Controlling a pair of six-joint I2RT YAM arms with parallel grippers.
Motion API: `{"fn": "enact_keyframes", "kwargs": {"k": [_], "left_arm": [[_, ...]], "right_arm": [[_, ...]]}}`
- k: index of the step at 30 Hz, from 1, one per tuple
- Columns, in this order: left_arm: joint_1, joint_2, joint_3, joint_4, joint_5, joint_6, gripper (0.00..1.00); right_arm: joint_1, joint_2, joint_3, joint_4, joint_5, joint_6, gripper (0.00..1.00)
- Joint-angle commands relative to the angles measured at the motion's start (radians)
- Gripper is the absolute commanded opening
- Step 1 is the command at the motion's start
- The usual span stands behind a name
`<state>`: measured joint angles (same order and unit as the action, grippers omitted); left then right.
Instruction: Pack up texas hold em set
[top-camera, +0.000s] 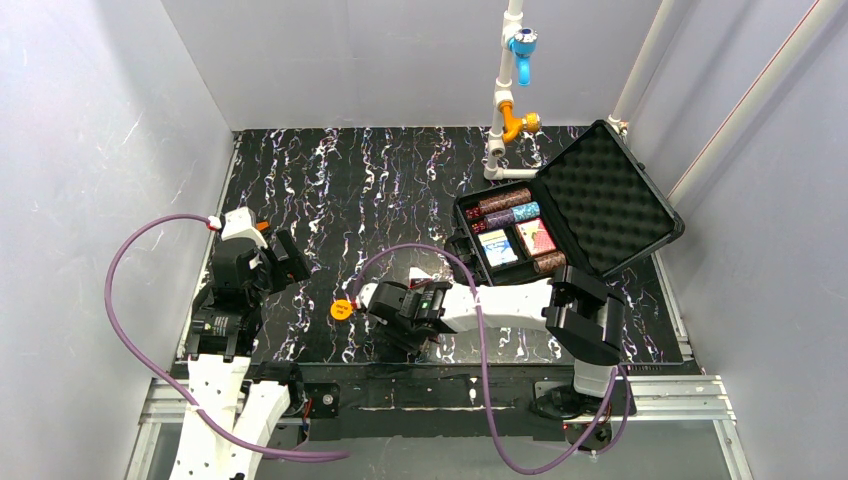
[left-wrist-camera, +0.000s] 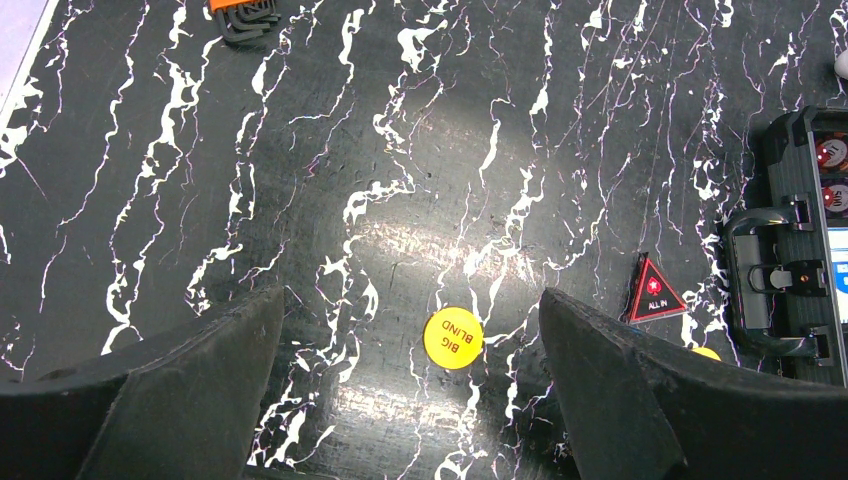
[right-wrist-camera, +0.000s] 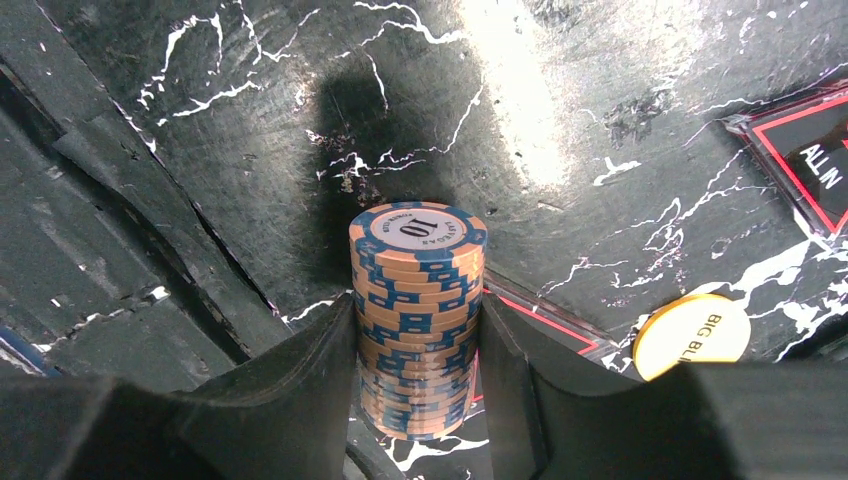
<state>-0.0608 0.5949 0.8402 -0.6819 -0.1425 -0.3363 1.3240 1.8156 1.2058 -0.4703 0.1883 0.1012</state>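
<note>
The black case (top-camera: 462, 222) lies open at the right rear, its foam lid (top-camera: 610, 195) tipped back. Inside are chip rolls (top-camera: 505, 200), a blue deck (top-camera: 498, 247) and a red deck (top-camera: 536, 237). My right gripper (right-wrist-camera: 418, 370) is shut on an orange-and-blue chip roll (right-wrist-camera: 418, 300), a finger pressed against each side. Beside it lie a yellow "BIG BLIND" disc (right-wrist-camera: 692, 335) and a triangular "ALL IN" marker (right-wrist-camera: 815, 150). My left gripper (left-wrist-camera: 412, 400) hangs open above the table, a second disc (left-wrist-camera: 453, 338) lying between its fingers and the marker (left-wrist-camera: 655, 293) to their right.
A white pipe stand (top-camera: 510, 90) with blue and orange fittings rises behind the case. A set of hex keys in an orange holder (left-wrist-camera: 245, 12) lies at the far left. The case handle (left-wrist-camera: 765, 270) faces the arms. Grey walls close in on both sides.
</note>
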Motion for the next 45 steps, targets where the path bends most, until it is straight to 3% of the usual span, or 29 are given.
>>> {"fn": "enact_keyframes", "kwargs": {"k": [1,10,24,31,36,41,45], "left_arm": [[0.004,0.004,-0.002,-0.005,-0.012,0.005,0.99],[0.004,0.007,-0.003,-0.005,-0.012,0.005,0.99],[0.003,0.009,-0.003,-0.005,-0.012,0.005,0.99],[0.003,0.004,-0.005,0.001,-0.011,0.009,0.99],[0.005,0.002,-0.007,0.004,-0.011,0.011,0.99],[0.004,-0.001,-0.011,0.008,-0.014,0.012,0.99],[0.003,-0.001,-0.014,0.012,-0.019,0.014,0.99]], "right_arm": [[0.006,-0.035,0.086,0.017,0.028,0.019,0.01],[0.006,-0.183,0.088,0.143,0.121,0.091,0.01],[0.006,-0.469,-0.125,0.392,0.438,0.206,0.01],[0.006,-0.519,-0.154,0.358,0.709,0.35,0.01],[0.006,-0.507,-0.121,0.196,0.925,0.578,0.01],[0.004,-0.508,-0.105,0.069,1.021,0.759,0.01],[0.004,-0.533,-0.127,0.068,1.044,0.801,0.01]]}}
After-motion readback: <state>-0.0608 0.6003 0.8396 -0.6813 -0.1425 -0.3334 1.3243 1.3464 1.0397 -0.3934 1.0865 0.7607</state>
